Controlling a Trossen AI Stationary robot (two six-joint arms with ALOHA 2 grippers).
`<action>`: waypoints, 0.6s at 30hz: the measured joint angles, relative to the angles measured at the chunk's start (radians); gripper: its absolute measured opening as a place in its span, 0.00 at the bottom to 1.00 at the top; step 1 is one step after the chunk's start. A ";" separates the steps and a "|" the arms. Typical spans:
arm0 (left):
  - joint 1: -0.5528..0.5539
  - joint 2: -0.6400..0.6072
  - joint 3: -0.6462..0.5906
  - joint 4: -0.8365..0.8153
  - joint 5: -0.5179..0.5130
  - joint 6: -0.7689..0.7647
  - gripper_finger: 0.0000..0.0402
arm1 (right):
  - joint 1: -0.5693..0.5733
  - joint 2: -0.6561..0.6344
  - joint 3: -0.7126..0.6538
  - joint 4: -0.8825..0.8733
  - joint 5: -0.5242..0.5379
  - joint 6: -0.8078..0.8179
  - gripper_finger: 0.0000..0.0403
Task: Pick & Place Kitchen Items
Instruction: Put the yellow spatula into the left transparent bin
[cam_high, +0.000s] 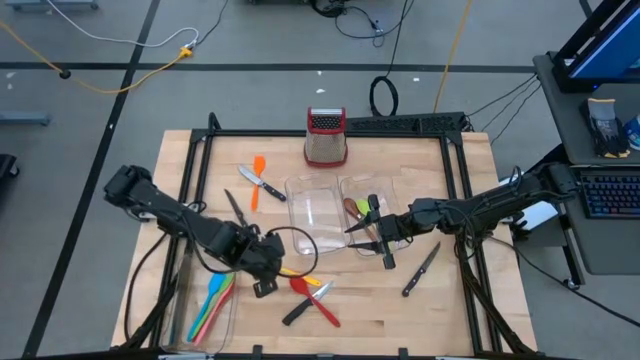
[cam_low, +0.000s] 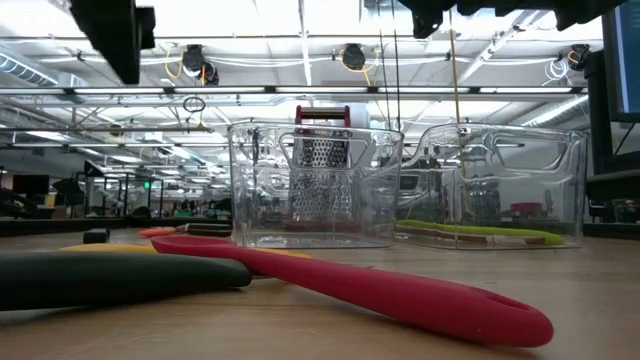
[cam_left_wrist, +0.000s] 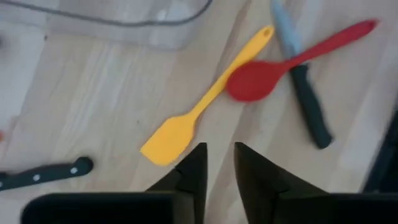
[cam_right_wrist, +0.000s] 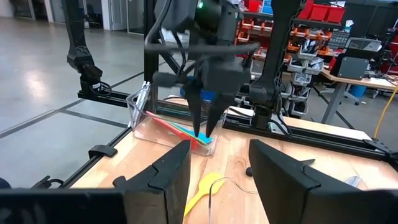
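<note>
**Left gripper hovers over the yellow spatula, holding nothing**

The left gripper (cam_left_wrist: 216, 163) hangs well above the bare wood with its two dark fingers (cam_left_wrist: 194, 168) slightly parted and nothing between them. Just ahead of it lies the flat yellow plastic spatula (cam_left_wrist: 193, 117), its handle end touching the bowl of a red plastic spoon (cam_left_wrist: 283, 63). A black-handled steel knife (cam_left_wrist: 305, 87) lies under that spoon's handle, and a second black-handled knife (cam_left_wrist: 43, 174) rests apart on the spatula's other side. Beyond the spatula stands the empty clear plastic rectangular tray (cam_high: 315, 213). The right gripper (cam_high: 362, 235) waits past that tray, over its twin tray (cam_high: 385, 188), fingers spread and empty. Behind the trays stands the boxy metal grater with a red top (cam_high: 326, 137).
</note>
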 joint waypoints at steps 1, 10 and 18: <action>-0.001 0.010 0.000 -0.012 0.000 0.004 0.23 | 0.000 0.000 0.000 -0.001 0.000 0.000 0.39; -0.009 0.123 0.000 -0.054 -0.002 0.059 0.50 | 0.000 0.000 0.000 -0.001 0.000 0.000 0.39; -0.015 0.234 0.000 -0.152 -0.002 0.101 0.70 | 0.000 0.000 0.000 -0.001 0.000 0.000 0.39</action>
